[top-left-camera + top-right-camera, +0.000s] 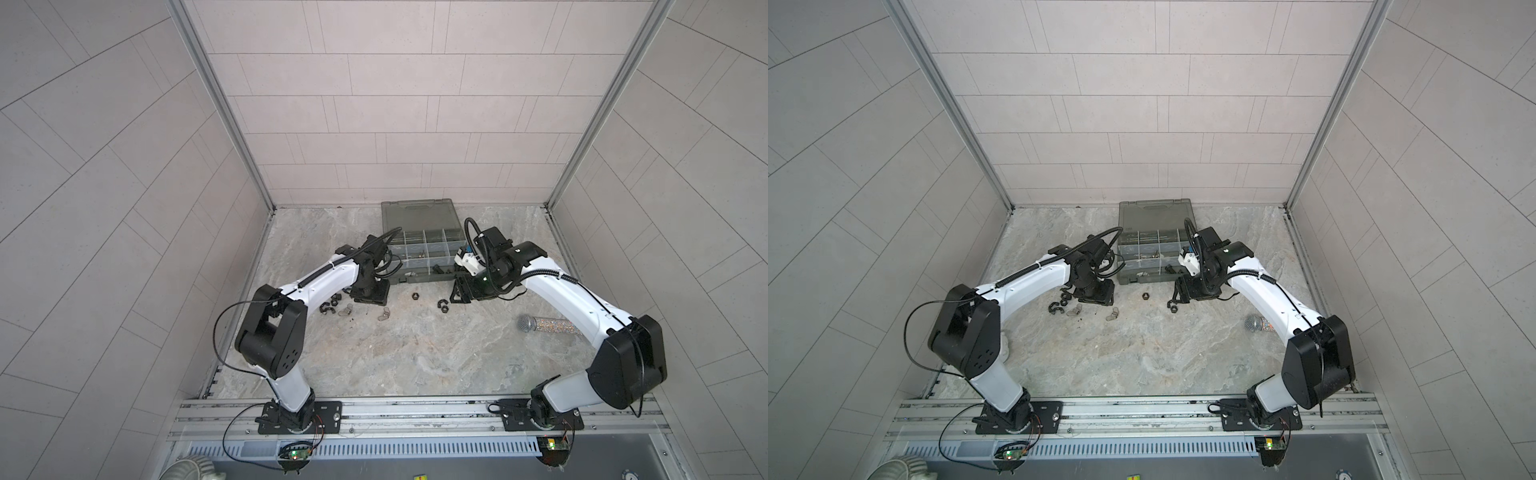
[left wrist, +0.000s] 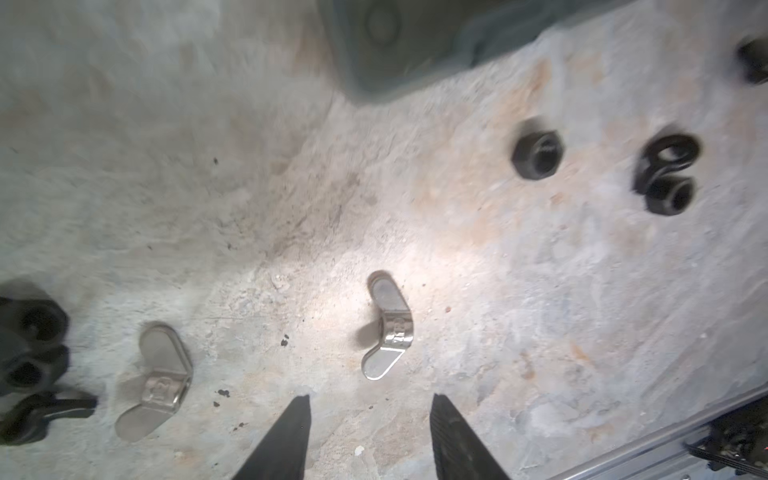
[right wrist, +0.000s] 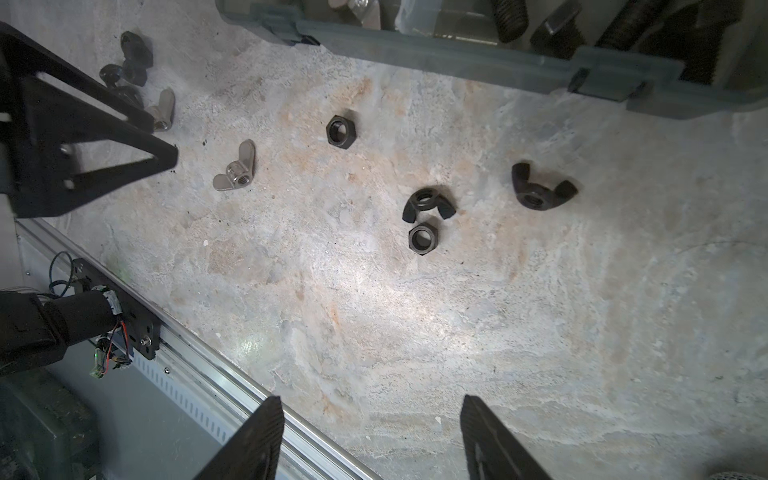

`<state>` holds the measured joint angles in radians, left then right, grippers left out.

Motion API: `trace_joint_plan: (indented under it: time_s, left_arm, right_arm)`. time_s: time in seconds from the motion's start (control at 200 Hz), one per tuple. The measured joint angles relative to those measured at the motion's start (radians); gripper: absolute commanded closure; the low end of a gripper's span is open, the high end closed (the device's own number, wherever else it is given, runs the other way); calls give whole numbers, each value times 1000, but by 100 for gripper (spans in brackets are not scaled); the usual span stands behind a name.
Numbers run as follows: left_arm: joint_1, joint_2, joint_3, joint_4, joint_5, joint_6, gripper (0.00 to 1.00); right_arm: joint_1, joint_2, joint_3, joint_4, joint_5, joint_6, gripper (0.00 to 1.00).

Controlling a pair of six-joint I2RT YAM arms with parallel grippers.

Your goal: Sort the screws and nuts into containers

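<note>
The left pincer (image 2: 370, 399) hangs released, empty, just short of a silvery wing nut (image 2: 388, 328). The right pincer (image 3: 372, 399), also released, hangs over bare bench (image 3: 415, 332). Nuts (image 3: 340, 131) lie scattered near the front edge of the case (image 3: 415, 54); screws (image 3: 509, 16) lie inside.

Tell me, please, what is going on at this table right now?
Hardware is being sorted into a grey organizer case. Neither arm holds anything: the left end effector is open near a silvery wing nut, and the right end effector is open near loose black nuts. Some screws already lie in the case, while several nuts are not yet off the marble table.
</note>
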<state>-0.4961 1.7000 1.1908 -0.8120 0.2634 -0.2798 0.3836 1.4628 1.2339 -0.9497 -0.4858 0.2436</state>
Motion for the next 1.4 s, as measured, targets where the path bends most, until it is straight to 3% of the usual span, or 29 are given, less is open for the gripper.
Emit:
trace_joint_plan:
  time_s: [0.465,0.791,1.136,1.276,1.396]
  left_arm:
    - [-12,66,-36,109,11,-9,44]
    - [-50,130,-35,108,12,10,49]
    - [-50,157,-13,105,8,22,65]
    - [-51,165,0,103,12,24,80]
    - [-52,167,4,101,17,23,85]
  right_arm:
    - [9,-18,-35,7,6,23,31]
    - [9,-46,-51,6,27,26,31]
    - [9,-46,-51,-4,0,11,30]
    - [9,-46,-51,-6,-21,0,29]
    - [9,-46,-51,-6,-27,-4,28]
